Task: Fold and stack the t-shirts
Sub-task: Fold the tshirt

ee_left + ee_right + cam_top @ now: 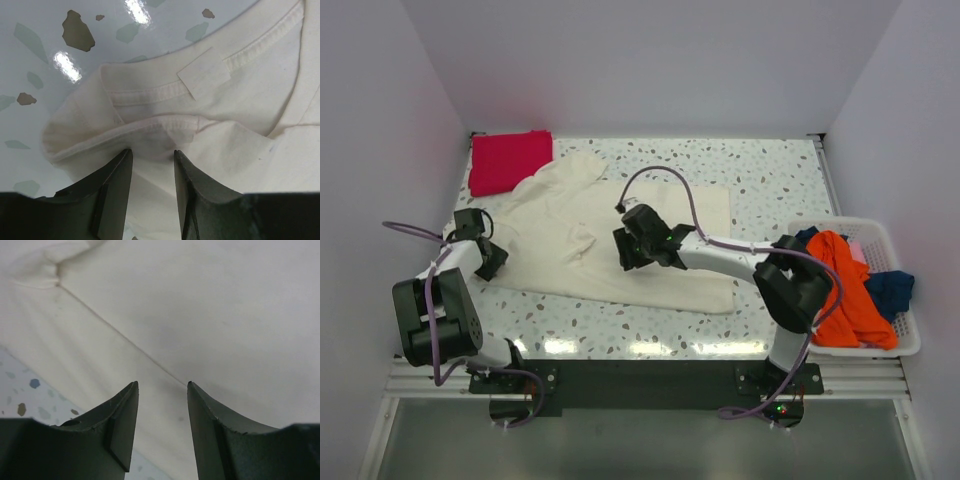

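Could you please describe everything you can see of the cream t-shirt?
The cream t-shirt is soft off-white cloth with a stitched collar and neck label, spread flat but wrinkled across the speckled table. Its far edge meets the red t-shirt. The left gripper straddles a collar fold with jaws apart; the right gripper hovers open over its body.

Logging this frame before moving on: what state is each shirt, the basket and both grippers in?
cream t-shirt: spread on the table, unfolded, rumpled near the collar.
red t-shirt: folded, at the far left corner.
orange t-shirt: crumpled in the basket.
blue t-shirt: crumpled in the basket.
basket: upright, holding shirts.
left gripper: open, straddling a fold by the collar.
right gripper: open, over the cream t-shirt's middle.
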